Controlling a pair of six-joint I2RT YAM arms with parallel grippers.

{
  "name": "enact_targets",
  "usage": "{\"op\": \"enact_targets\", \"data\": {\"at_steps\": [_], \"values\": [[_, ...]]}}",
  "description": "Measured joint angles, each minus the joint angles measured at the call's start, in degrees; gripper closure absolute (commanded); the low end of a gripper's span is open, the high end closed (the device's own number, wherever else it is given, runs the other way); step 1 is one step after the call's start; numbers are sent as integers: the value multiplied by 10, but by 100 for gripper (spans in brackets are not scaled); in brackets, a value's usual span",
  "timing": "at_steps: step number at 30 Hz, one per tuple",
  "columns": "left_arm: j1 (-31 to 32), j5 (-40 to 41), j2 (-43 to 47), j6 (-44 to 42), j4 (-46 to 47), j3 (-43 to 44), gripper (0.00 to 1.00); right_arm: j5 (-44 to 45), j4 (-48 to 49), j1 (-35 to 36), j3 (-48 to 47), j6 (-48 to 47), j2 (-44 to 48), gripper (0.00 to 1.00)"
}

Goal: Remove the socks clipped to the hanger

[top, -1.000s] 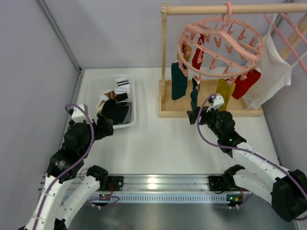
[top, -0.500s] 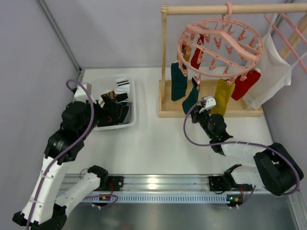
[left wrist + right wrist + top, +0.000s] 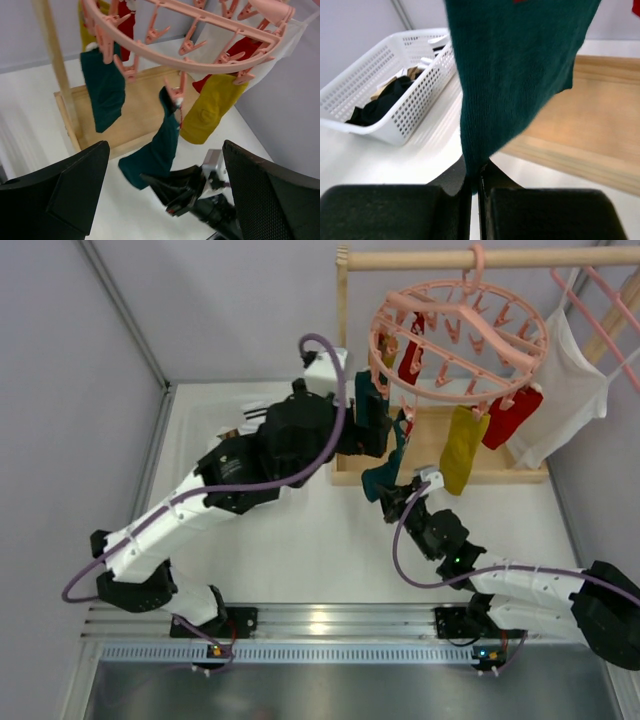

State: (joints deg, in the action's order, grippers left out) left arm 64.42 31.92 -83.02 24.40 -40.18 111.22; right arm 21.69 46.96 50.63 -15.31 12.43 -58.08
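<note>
The pink ring hanger (image 3: pixel 460 330) hangs from the wooden rail with socks pegged round it. My right gripper (image 3: pixel 396 498) is shut on the lower end of a dark teal sock (image 3: pixel 383 476), which stretches at a slant from its peg (image 3: pixel 175 95). The right wrist view shows that sock (image 3: pixel 515 65) pinched between the closed jaws (image 3: pixel 476 187). My left gripper (image 3: pixel 368 435) is open just in front of the ring, and nothing sits between its fingers (image 3: pixel 65 195). Another teal sock (image 3: pixel 105 87), a mustard sock (image 3: pixel 460 445) and red socks (image 3: pixel 512 412) stay clipped.
A white shirt (image 3: pixel 575 390) on a pink hanger hangs at the right of the rail. The rack's wooden base (image 3: pixel 590 115) lies under the socks. A white basket (image 3: pixel 385 85) with dark and striped socks stands to the left, mostly covered by my left arm in the top view.
My left arm has swung from the basket across to the hanger, still open. My right gripper has shut on the teal sock's end.
</note>
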Motion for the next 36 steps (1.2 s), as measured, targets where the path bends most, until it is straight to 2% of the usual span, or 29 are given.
{"op": "enact_targets", "data": {"at_steps": [4,8,17,36], "values": [[22,33,-94,-25,0,87,2,38,-34,44,-1,9,12,100],[18,47,-148,-44,-1,130,2,56,-69,64,-3,20,32,100],[18,57,-190,-53,-2,165,2,84,-118,82,-30,46,39,100],[17,149,-276,-106,-3,205,13,156,-139,151,-127,10,-70,100]]}}
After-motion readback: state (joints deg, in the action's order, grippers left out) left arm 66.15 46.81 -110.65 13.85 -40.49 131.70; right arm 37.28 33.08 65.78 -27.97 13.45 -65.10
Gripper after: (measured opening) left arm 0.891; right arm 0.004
